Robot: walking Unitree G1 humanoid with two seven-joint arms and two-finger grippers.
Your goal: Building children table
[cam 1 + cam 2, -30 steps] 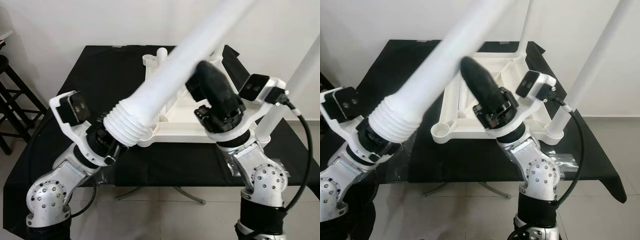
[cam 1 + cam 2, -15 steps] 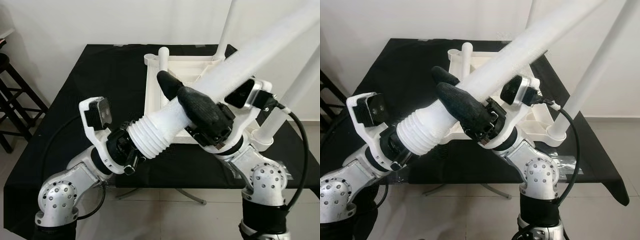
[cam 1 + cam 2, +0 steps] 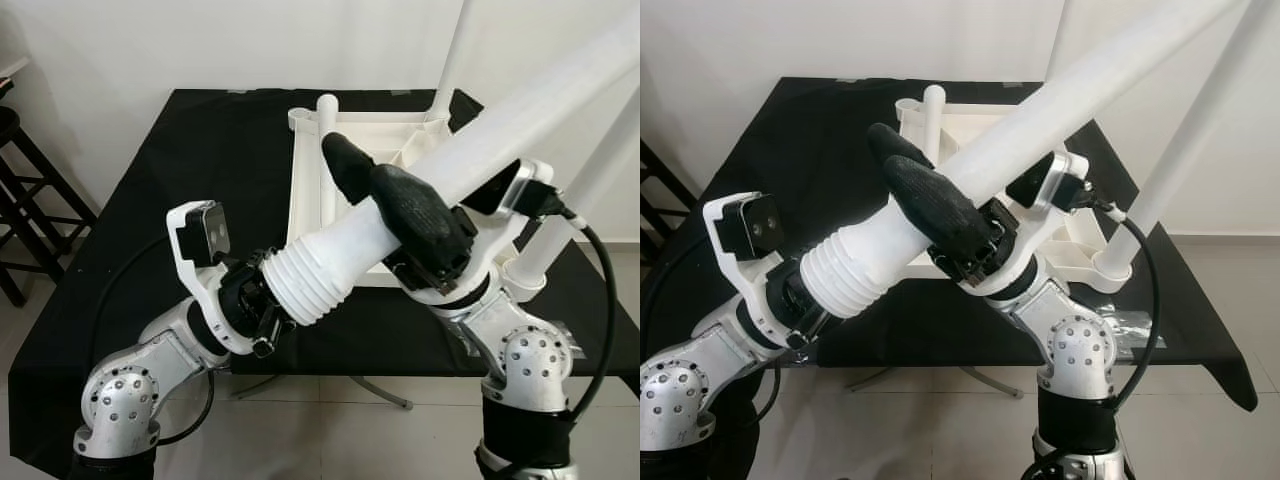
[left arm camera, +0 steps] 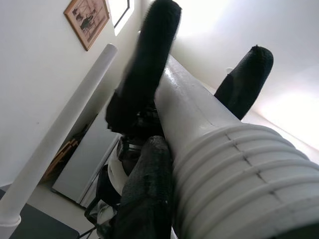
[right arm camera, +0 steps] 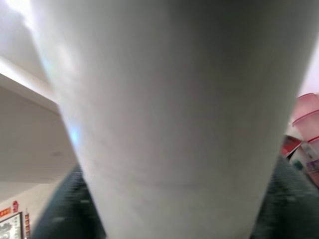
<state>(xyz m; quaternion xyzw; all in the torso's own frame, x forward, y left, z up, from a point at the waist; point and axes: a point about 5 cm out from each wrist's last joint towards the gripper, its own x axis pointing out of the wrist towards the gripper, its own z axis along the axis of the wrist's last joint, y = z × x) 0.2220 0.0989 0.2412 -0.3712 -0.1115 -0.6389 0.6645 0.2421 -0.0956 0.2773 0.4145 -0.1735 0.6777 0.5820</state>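
Left eye view, frame centre: our left gripper (image 3: pixel 262 305) and right gripper (image 3: pixel 385 195) both clamp the white table leg (image 3: pixel 480 150).

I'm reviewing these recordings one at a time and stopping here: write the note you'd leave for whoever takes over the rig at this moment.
Left gripper: shut on the ribbed threaded end of the loose white table leg.
Right gripper: wrapped around the same leg further up the shaft; the leg slants up to the robot's right.
The white table top lies upside down on the black table.
Done: two legs stand upright in corner sockets on the right side; another loose white leg lies on the table top, its end near the far left corner.
Left: bring the ribbed end to a free socket and screw it in.
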